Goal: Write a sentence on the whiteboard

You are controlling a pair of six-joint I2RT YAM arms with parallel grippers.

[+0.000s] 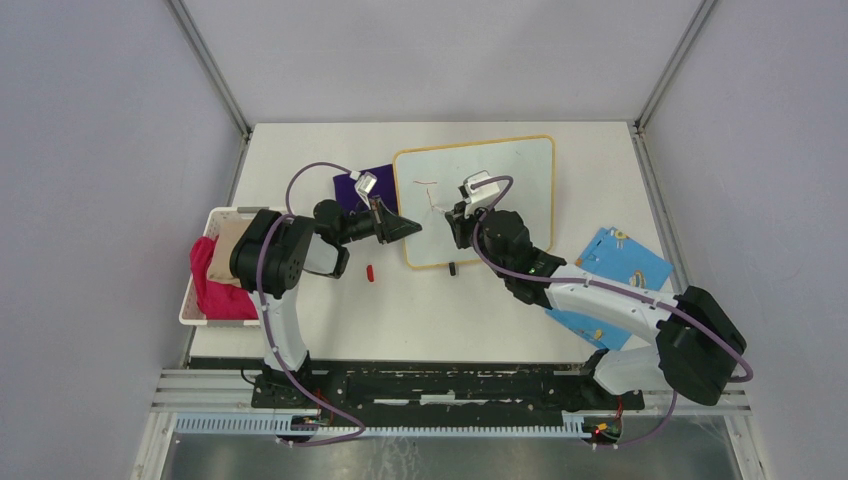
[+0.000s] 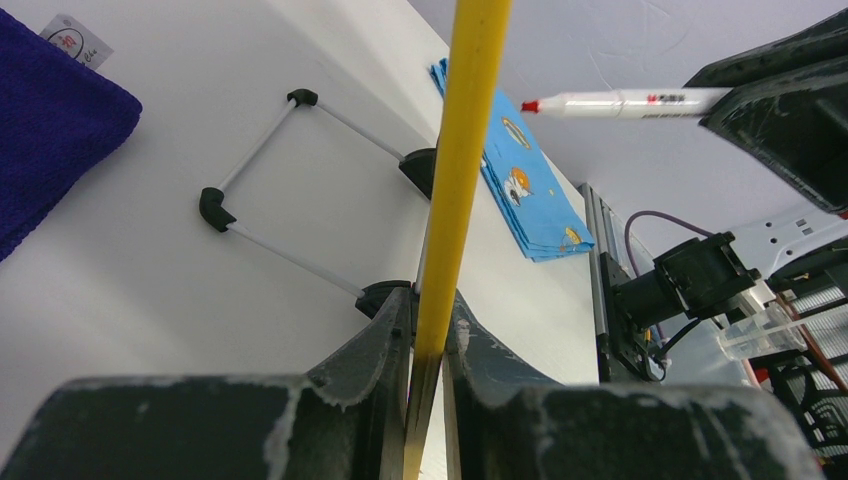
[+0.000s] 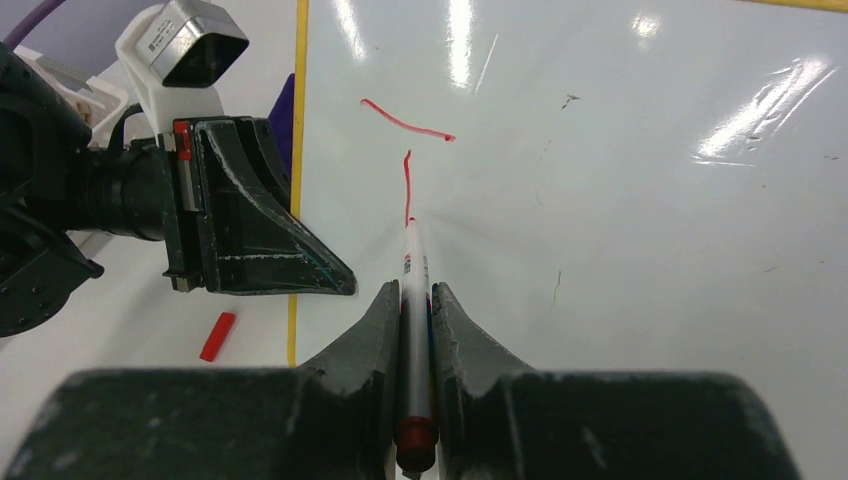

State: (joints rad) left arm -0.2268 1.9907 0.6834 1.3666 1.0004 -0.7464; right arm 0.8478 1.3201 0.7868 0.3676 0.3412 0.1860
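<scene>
The whiteboard (image 1: 500, 190) lies mid-table, glossy white with a yellow-orange frame. My left gripper (image 1: 405, 228) is shut on its left frame edge, which shows as a yellow strip (image 2: 455, 180) running up between the jaws (image 2: 430, 300). My right gripper (image 3: 412, 290) is shut on a white marker (image 3: 412, 270) with a red tip. The tip touches the whiteboard (image 3: 620, 200) at the foot of a short vertical red stroke (image 3: 408, 185). Above it is a curved horizontal red stroke (image 3: 405, 125). Of the sentence, only these two strokes show.
A red marker cap (image 1: 371, 272) lies on the table left of the board. A purple cloth (image 1: 355, 185) sits behind my left gripper. A blue patterned sheet (image 1: 620, 262) lies at the right, and a white basket (image 1: 198, 290) of cloths stands at the left edge.
</scene>
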